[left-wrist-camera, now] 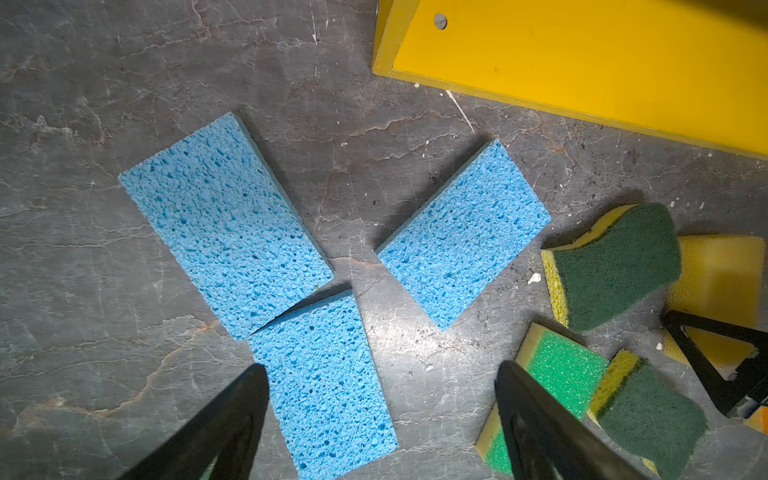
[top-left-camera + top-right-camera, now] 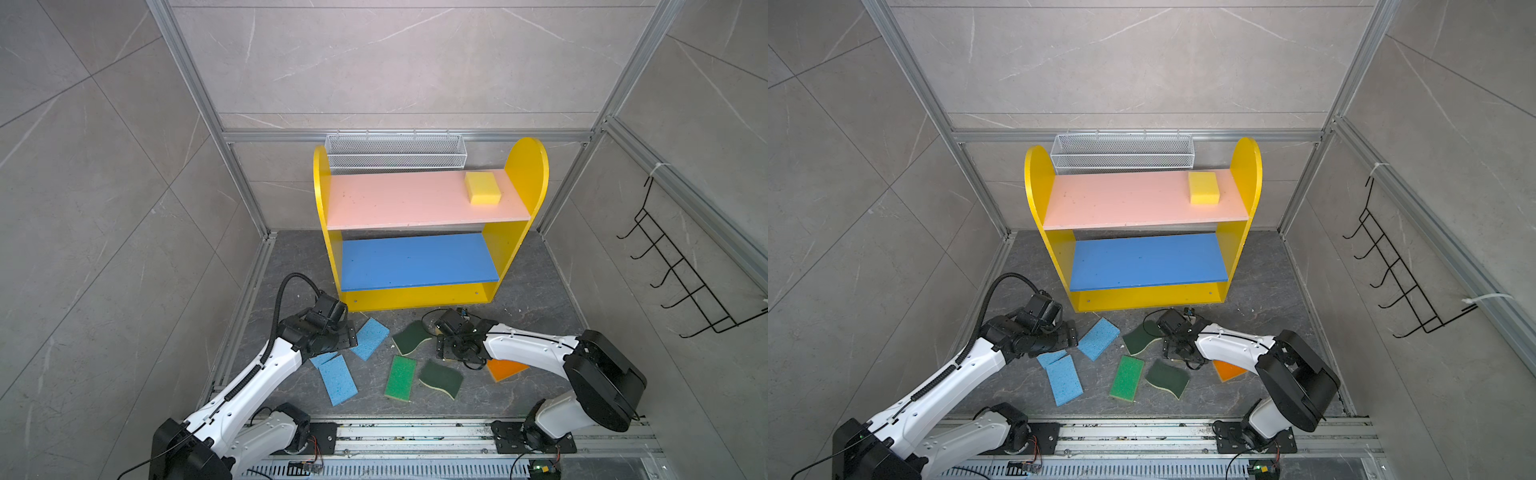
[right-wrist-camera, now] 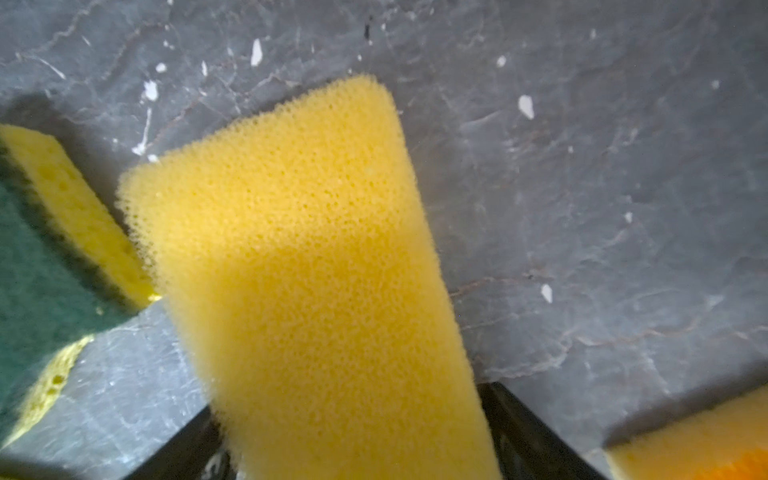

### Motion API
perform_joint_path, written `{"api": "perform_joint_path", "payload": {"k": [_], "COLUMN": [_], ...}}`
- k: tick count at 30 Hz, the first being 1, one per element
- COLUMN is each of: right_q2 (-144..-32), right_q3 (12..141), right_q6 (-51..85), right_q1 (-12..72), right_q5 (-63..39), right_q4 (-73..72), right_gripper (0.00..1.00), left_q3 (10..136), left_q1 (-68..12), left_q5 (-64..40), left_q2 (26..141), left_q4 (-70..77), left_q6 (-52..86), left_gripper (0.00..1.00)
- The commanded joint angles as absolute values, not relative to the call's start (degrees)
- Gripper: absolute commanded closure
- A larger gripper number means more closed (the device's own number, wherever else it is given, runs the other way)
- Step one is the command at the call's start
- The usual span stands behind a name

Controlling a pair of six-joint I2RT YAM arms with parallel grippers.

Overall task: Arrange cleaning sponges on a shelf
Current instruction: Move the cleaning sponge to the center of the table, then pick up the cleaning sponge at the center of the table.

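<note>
Grey stone floor point(image 3: 582, 166); right hand point(image 3: 347, 405) apparently straddling yellow sponge point(image 3: 291, 249).

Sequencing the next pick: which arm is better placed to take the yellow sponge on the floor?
Right. The right gripper straddles that yellow sponge, jaws on both sides; the left gripper hangs open over the light-blue sponges.

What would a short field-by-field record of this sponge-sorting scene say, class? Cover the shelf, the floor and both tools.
Pink upper board: one yellow sponge, near one end
Blue lower board: bare
Floor, blue: three light-blue sponges, two meeting at a corner
Floor, green: one bright-green-topped sponge, two dark-green wavy sponges
Floor, orange: one orange-topped sponge, partly hidden by the right arm
Left tool: open, above the light-blue sponges
Right tool: astride a second yellow sponge; grip unclear
</note>
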State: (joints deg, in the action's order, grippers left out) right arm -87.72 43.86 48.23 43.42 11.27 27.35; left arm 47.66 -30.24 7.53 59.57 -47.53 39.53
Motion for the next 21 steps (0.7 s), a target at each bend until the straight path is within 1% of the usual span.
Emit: {"api": "perform_joint_path", "payload": {"k": [1,11,21], "right_q2": [-88.55,-92.77,-94.24], "right_q3": [42.92,45.70,44.54], "right_q6": [47.52,42.21,43.85], "right_q1": [43.17,43.56,45.30], "right_q5": [9.90,8.96,7.32], "right_q4": [27.72,27.56,25.84], "right_gripper": [0.11,0.16,0.34], "left_q3": [47.99,47.99,48.42], "left_q1": [-30.57,-30.74,-31.39], "left_q5": [9.05,9.49,9.83], "left_q2": [58.11,57.90,58.04], "left_q4": [-47.90,-48.03,-48.02], "left_q6": [40.46,41.00,41.27], "left_gripper": [0.12,0.12,0.12]}}
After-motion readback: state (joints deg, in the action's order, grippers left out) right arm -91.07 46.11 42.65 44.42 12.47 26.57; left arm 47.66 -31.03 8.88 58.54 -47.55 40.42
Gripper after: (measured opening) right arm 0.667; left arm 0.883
